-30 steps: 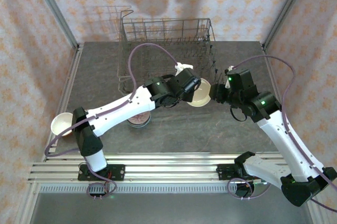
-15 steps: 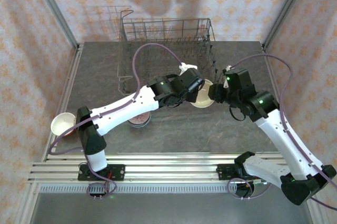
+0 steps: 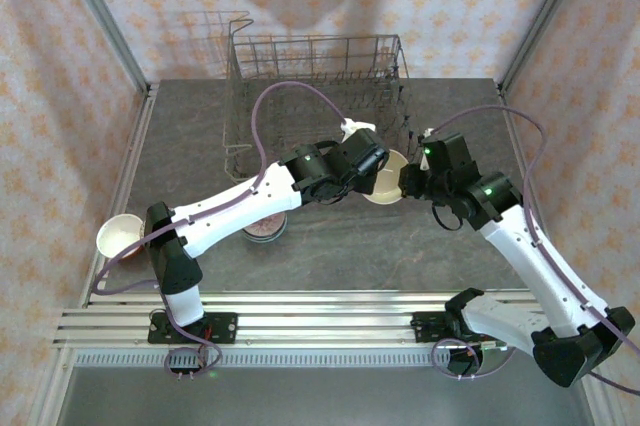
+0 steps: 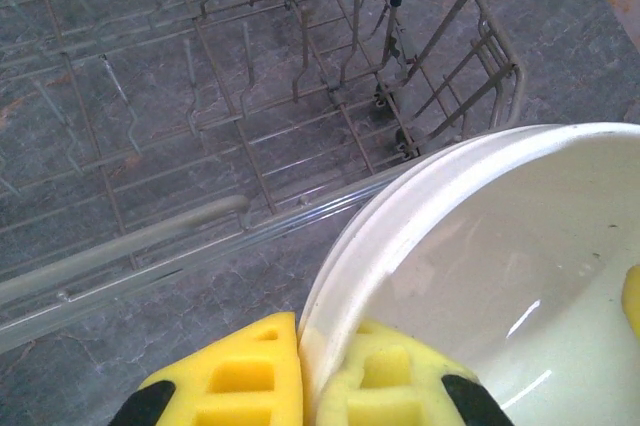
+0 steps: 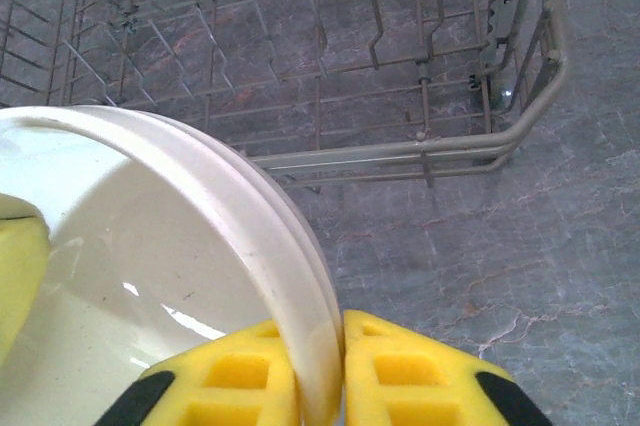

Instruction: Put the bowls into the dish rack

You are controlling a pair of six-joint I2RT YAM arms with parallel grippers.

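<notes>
A plain cream bowl (image 3: 386, 183) hangs tilted just in front of the dish rack (image 3: 318, 44), and both grippers hold it. My left gripper (image 3: 374, 174) is shut on its left rim; in the left wrist view the yellow fingers (image 4: 235, 376) pinch the bowl (image 4: 500, 246) wall. My right gripper (image 3: 404, 181) is shut on the opposite rim, and its gripper (image 5: 338, 371) clamps the bowl (image 5: 150, 246) edge. The wire dish rack (image 4: 250, 96) (image 5: 400, 66) holds nothing in the parts I see.
A pink-speckled bowl (image 3: 265, 230) sits on the table under my left forearm. Another cream bowl (image 3: 119, 234) rests at the table's left edge. Patterned walls close in both sides and the back. The aluminium rail (image 3: 320, 321) runs along the near edge.
My left arm carried the cream bowl a little to the right toward the right gripper. The right gripper's fingers closed onto the bowl's rim.
</notes>
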